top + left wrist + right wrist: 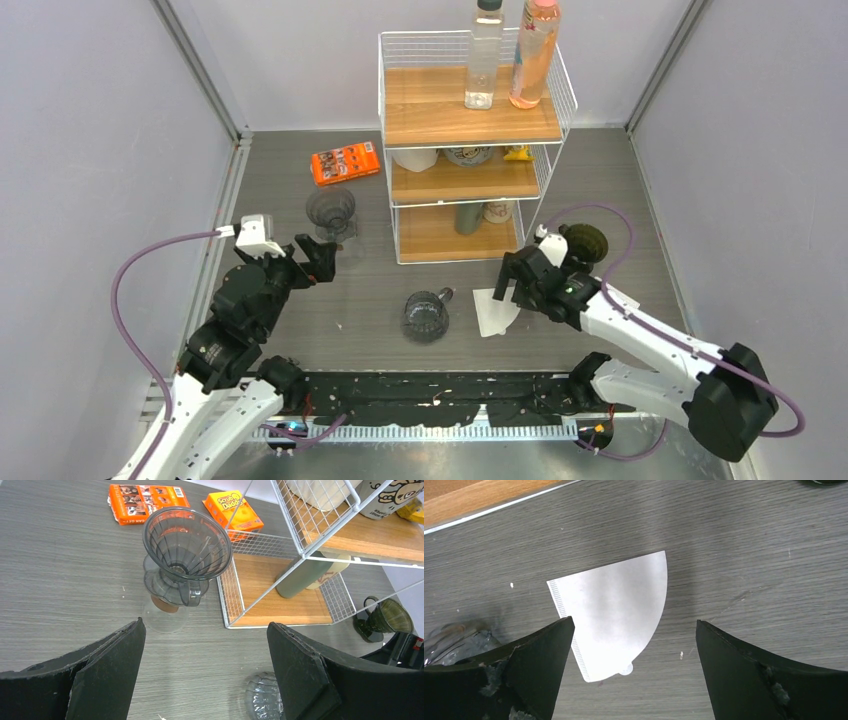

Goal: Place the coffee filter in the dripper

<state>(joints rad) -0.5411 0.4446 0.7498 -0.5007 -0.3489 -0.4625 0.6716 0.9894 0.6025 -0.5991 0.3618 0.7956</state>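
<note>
Grey wood-grain tabletop (650,180) carries everything in the overhead view. The white coffee filter (495,312) lies flat near the middle, just in front of the wire shelf (470,150), with the right gripper (507,287) hanging over it. A clear dripper (331,212) stands well to the left, close ahead of the left gripper (320,258), and a dark dripper (585,243) sits beside the right arm. From the left wrist, the left gripper (204,630) is spread wide and empty, facing the clear dripper (186,545) perched on a glass jug (165,616). Behind it an orange packet (145,501) has print too small to read, while an orange box (232,510) shows "Scrub Daddy". From the right wrist, the right gripper (634,625) is likewise wide apart, holding nothing, straddling the coffee filter (611,612) from above. The step in hand looks like the pickup: the next move calls for lowering and pinching a thin flat sheet off the tabletop, probably by an edge, without creasing it.
</note>
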